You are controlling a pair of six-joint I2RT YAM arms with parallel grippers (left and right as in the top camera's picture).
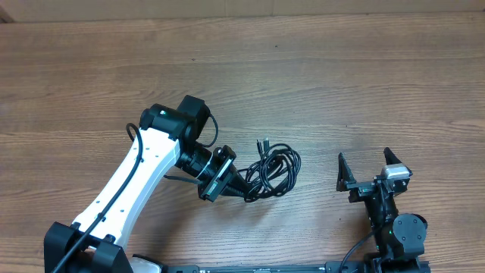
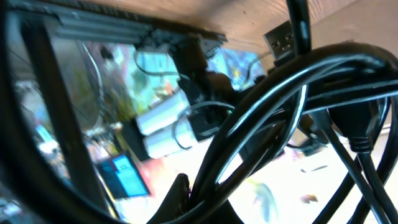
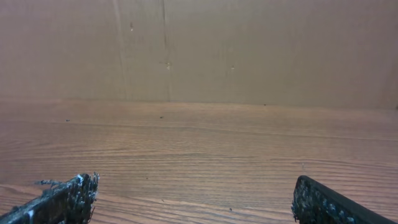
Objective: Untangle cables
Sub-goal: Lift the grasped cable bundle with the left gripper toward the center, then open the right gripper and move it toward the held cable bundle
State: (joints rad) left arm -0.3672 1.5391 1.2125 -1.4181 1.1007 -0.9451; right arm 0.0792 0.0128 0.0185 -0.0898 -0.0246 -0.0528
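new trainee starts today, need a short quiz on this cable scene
1. True or false: the right gripper is touching the cables.
2. Which is at the edge of the cables? A) left gripper B) right gripper C) neither
3. Fill in: the right gripper's jaws stand ____.
Key: 1 false; 2 A; 3 open.

Overhead, even diffuse light falls on the desk (image 1: pixel 341 76), sharp, with faint shadows beside the cables (image 1: pixel 274 168). Left wrist: cables blurred near the lens, white glare streaks, washed-out background. Right wrist: dimmer, warm, clear.
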